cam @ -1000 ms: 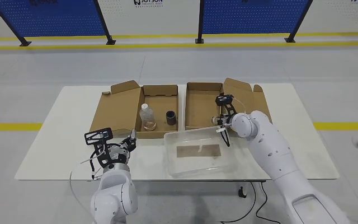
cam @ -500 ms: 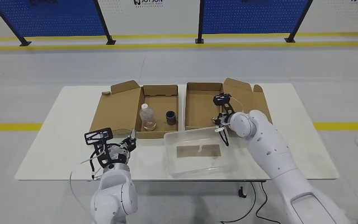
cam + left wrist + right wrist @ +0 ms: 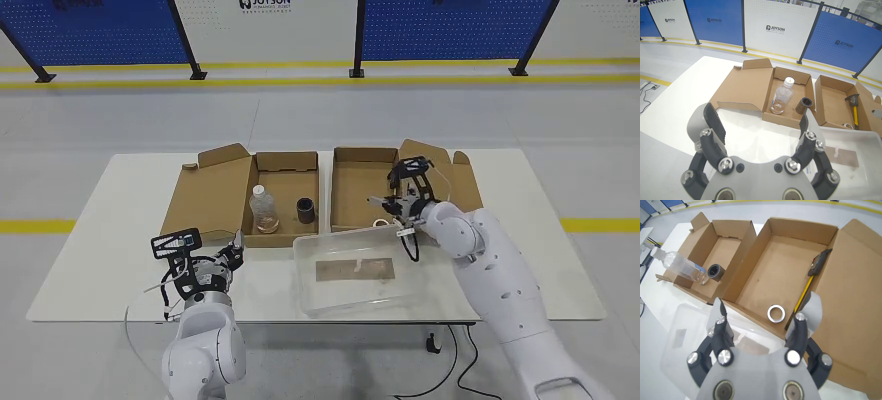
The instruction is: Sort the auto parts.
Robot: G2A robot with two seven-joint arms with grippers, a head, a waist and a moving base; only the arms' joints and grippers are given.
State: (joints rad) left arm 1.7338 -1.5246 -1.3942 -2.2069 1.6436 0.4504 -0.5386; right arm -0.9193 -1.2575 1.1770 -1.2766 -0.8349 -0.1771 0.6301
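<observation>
Swung rightward, the right hand hangs released above the near edge of the right box; its wrist view shows the ring inside beside the caliper; left hand released over the near-left worktop

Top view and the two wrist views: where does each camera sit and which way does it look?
Top view: on the robot above its arms, looking down at the white table; left arm and right arm show.
Left wrist view: on the left wrist, facing across to the brown cardboard box holding a clear plastic bottle; its open jaws show.
Right wrist view: on the right wrist, looking down into the other brown cardboard box at a silver metal ring; its open jaws show.
Both wrist views share the bottle.
</observation>
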